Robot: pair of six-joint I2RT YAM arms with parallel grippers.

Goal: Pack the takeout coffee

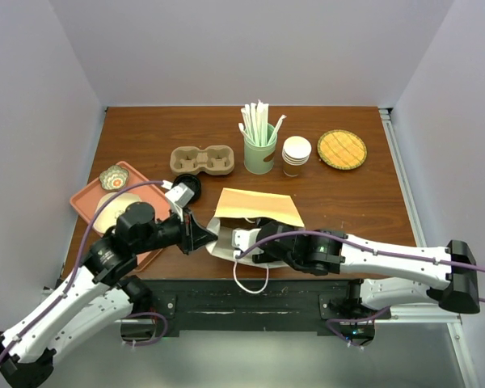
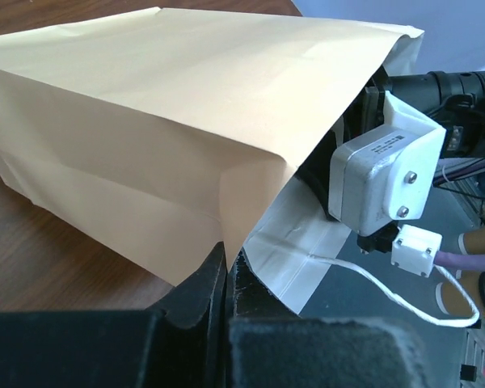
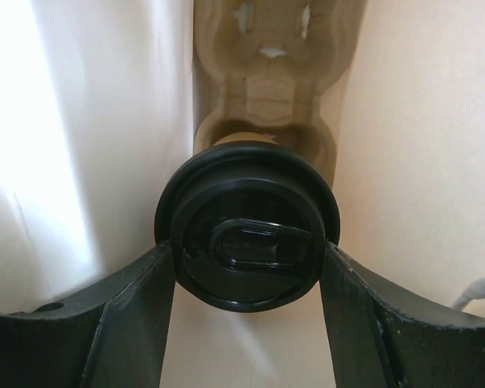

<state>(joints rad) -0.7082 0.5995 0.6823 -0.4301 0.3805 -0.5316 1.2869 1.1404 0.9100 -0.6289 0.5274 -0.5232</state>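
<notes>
A tan paper bag (image 1: 259, 208) lies on its side, mouth toward the arms. My left gripper (image 1: 204, 237) is shut on the bag's mouth edge; the left wrist view shows its jaws (image 2: 229, 275) pinching the paper of the bag (image 2: 162, 121). My right gripper (image 1: 242, 238) reaches into the bag's mouth, and its wrist (image 2: 384, 174) shows at the opening. Inside the bag, my right gripper (image 3: 246, 259) is shut on the takeout coffee (image 3: 246, 234), fingers against both sides of its black lid. The cup body is hidden behind the lid. A pulp cup carrier (image 3: 271, 81) lies deeper in the bag.
On the table behind the bag are a pulp carrier (image 1: 202, 160), a green cup of straws (image 1: 259, 149), a stack of white-topped cups (image 1: 296, 155) and a yellow woven plate (image 1: 342, 149). An orange tray (image 1: 87, 196) and a loose black disc (image 1: 186, 187) lie at left.
</notes>
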